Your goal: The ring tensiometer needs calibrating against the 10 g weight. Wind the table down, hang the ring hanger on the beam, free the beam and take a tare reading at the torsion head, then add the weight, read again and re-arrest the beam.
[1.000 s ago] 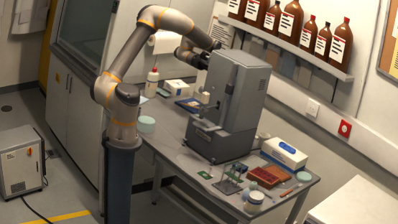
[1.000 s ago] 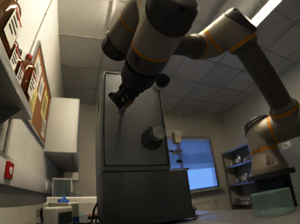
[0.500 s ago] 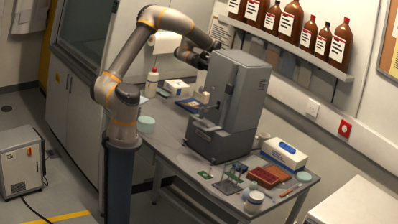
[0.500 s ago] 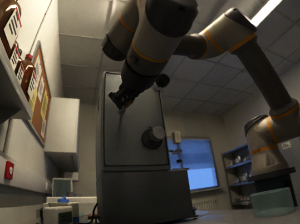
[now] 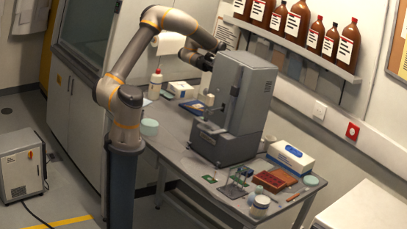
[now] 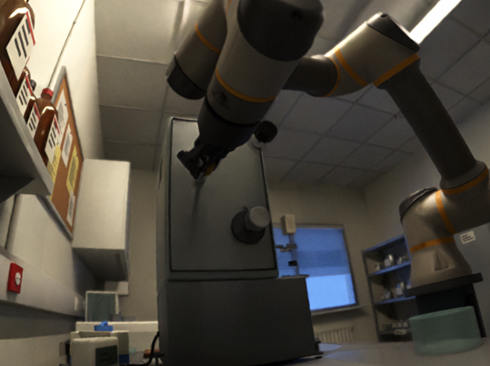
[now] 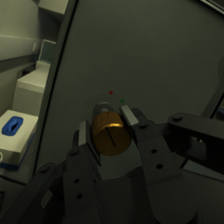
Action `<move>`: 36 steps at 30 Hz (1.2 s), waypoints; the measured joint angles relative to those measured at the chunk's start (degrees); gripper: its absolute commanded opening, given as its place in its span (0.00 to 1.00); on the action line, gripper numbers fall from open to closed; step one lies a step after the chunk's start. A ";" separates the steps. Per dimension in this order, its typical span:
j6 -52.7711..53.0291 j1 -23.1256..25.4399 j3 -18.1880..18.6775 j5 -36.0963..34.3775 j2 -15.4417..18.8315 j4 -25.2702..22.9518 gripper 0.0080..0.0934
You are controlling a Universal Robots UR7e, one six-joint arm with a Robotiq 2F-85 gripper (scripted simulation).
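The grey tensiometer [image 5: 235, 106] stands mid-bench, and on the upper part of its rear panel sits a small brass knob [image 7: 111, 133] with a black pointer line, below a red dot and a green dot. My gripper [image 7: 108, 126] reaches in from behind the housing and is clamped around this brass knob [image 6: 207, 166]. A larger grey dial [image 6: 251, 222] sits lower on the same panel. The sample table [image 5: 211, 126] and beam arm project from the front. The hanger stand [image 5: 237, 180] is near the bench's front end.
A pale green dish [image 5: 149, 126] sits near the arm's base. A white and blue box [image 5: 290, 157], a red-brown block tray [image 5: 273, 180], a jar [image 5: 259, 206] and a wash bottle [image 5: 155, 84] share the bench. Brown bottles [image 5: 312, 29] line the wall shelf above.
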 measured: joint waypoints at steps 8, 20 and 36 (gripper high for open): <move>0.00 0.01 0.00 0.00 0.00 -0.01 0.51; 0.00 0.02 0.00 0.00 0.00 -0.01 0.56; 0.00 3.46 -4.51 3.38 2.57 1.92 0.56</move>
